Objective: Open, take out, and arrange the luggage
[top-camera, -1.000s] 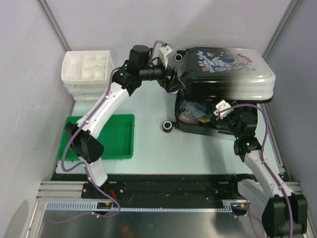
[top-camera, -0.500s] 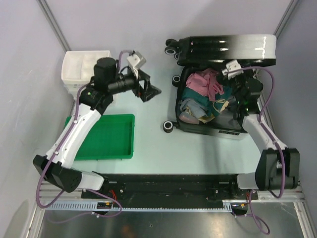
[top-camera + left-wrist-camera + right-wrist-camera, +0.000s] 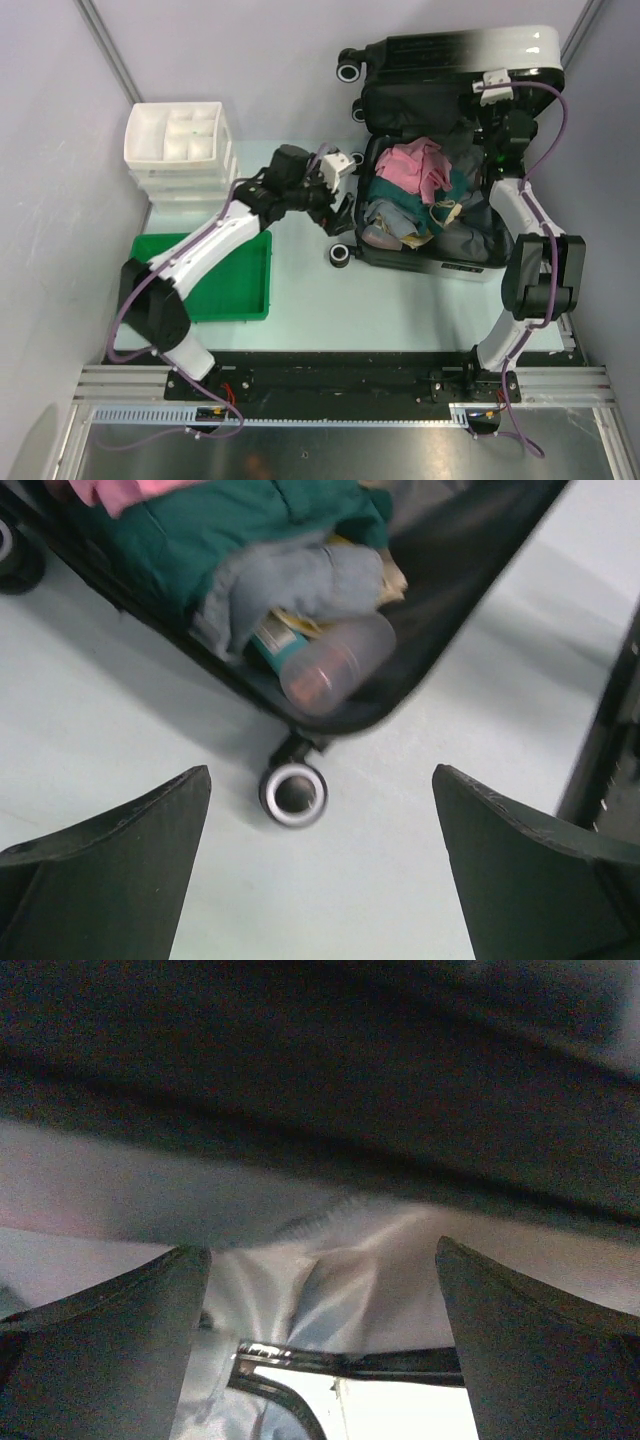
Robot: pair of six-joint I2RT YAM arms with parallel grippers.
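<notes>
Your suitcase (image 3: 455, 60) sits at the far right of the table and is already open. Its lid (image 3: 520, 45) stands up at the back. The lower half lies flat toward you, packed with a pink garment (image 3: 410, 165), a teal garment (image 3: 220, 530), a grey cloth (image 3: 290, 585) and a translucent bottle (image 3: 335, 665) tucked against the near left wall.

Your right gripper (image 3: 322, 1250) is up at the back of the case with its 2 fingers spread wide and nothing between them. Its camera sees only dark lid and pale grey lining (image 3: 330, 1290) at very close range. My read is that it is there to keep the lid from dropping, though I cannot tell whether it actually touches.

Your left gripper (image 3: 320, 770) is also spread wide and empty. It hangs over bare table just outside the case's left wall, above 1 of the wheels (image 3: 293, 793). That puts the bottle and the cloth directly ahead, so the take-out step looks ready to begin.

The green tray (image 3: 245, 280) and the white drawer box (image 3: 175, 140) wait on the left, probably as places for whatever comes out. Watch the case wall when you reach in.
</notes>
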